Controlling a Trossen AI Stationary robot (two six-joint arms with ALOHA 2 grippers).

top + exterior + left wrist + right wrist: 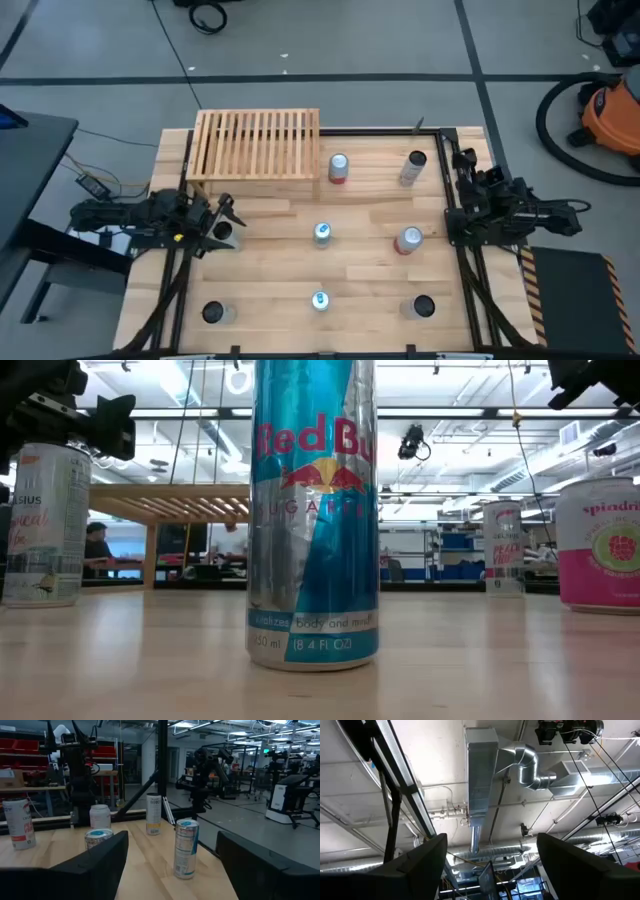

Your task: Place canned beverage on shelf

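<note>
We see the shelf [258,143] at the worktop's [270,300] far left corner, its slatted top bare. Seven cans stand on the planks in front of it and to its right: a red-and-silver can [338,168] just beside the shelf's right end, a pale can [412,168] further right, a blue can [322,234] mid-worktop, a pink can [407,240] to its right, a second blue can [320,300] near the front edge, and two dark-topped cans [213,313] [422,307] at the front corners.

Our left tool [222,222] hangs well above the worktop at the left edge, in front of the shelf, its jaws apart at another dark-topped can [222,233]; whether the fingers touch it we cannot tell. In the left wrist view the gap between them looks empty.

Our right tool [490,870] rests at the right edge with its arm [505,210], tilted up toward the ceiling, jaws apart and holding nothing
</note>
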